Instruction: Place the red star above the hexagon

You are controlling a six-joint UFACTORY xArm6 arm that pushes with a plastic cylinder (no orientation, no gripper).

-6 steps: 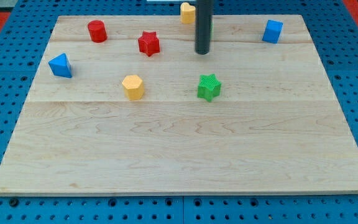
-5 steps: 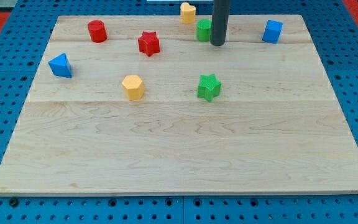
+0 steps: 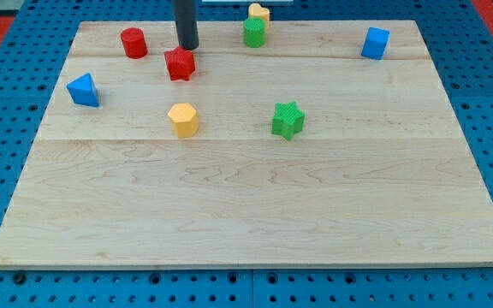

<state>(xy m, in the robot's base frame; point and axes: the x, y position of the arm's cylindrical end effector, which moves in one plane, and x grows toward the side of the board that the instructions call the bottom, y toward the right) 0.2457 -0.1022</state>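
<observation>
Going from the view's left, the blue triangular block (image 3: 83, 90) sits near the left edge of the table (image 3: 246, 214), well to the left of and below my tip. The red cylinder (image 3: 133, 42) stands left of my tip at about its level, near but apart from it. My tip (image 3: 187, 47) rests at the upper edge of the red star (image 3: 180, 63), touching it or just short of touching, on the side toward the view's top and a little right; there is no claw on this arm, only the bare rod, so nothing is clenched or released. That placement suits a push toward the view's bottom, since the star lies directly below my tip. The yellow hexagon (image 3: 182, 120) sits further below, almost in line with the star, so the star is already above the hexagon with a clear gap between them; I judge the task close to done, with perhaps a small nudge left to tidy the alignment. To the right of my tip, at the table's top edge, the green cylinder-like block (image 3: 254, 32) and the yellow block (image 3: 259, 13) stand touching or nearly so. The green star (image 3: 288, 120) lies right of and below my tip, and the blue cube (image 3: 375, 43) is far to the right.
</observation>
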